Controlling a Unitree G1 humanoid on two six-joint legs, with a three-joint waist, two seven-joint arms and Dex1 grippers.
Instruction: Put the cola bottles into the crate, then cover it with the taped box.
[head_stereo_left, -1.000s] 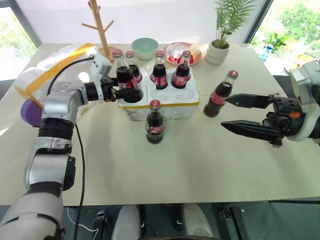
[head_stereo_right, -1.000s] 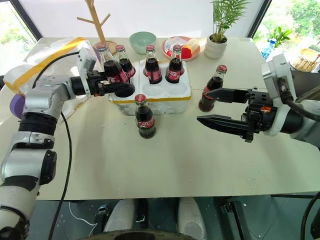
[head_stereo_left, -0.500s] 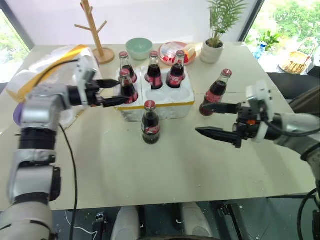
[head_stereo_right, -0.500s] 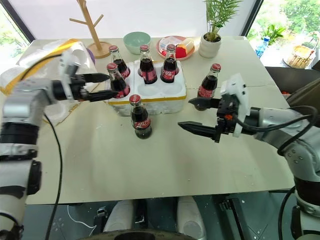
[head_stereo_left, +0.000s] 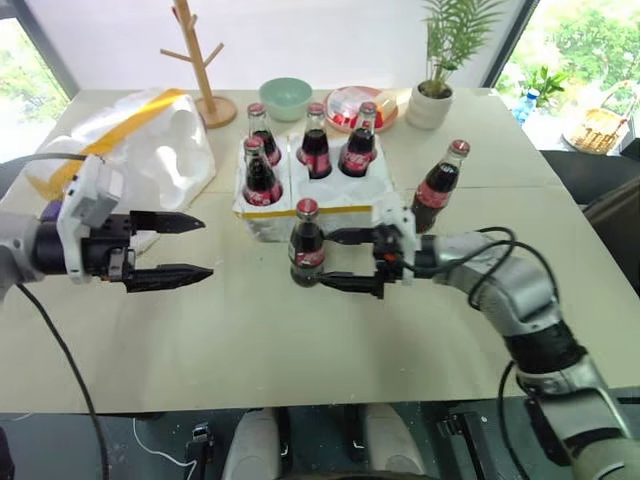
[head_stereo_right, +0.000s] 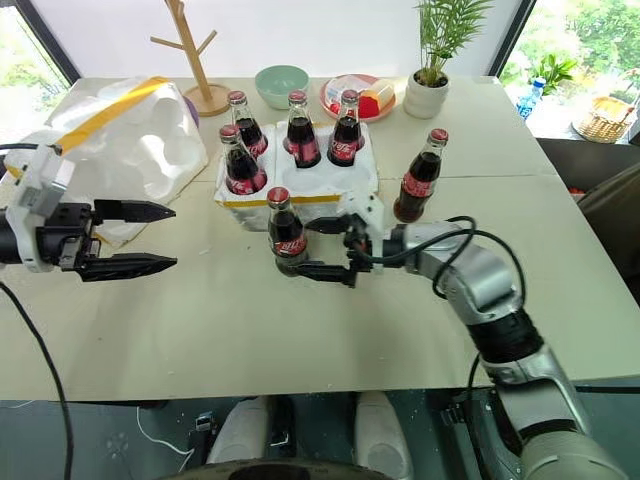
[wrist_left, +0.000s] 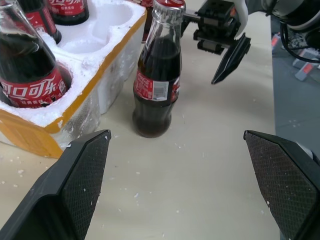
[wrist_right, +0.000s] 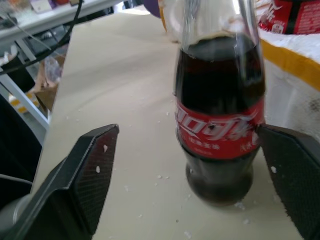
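Left gripper (head_stereo_left: 185, 247) open and empty at nine o'clock on the table (head_stereo_left: 300, 340), taped box (head_stereo_left: 150, 135) behind it at ten. Crate (head_stereo_left: 310, 195) at centre holds four cola bottles (head_stereo_left: 316, 152). Right gripper (head_stereo_left: 340, 258) open around the fifth bottle (head_stereo_left: 306, 243) just in front of the crate — jaws not yet shut. Judgement: close at label height, lift straight, clear the rim. Sixth bottle (head_stereo_left: 438, 186) stands at two o'clock

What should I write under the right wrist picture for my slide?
Open right end effector reaching around a cola bottle standing on the table.
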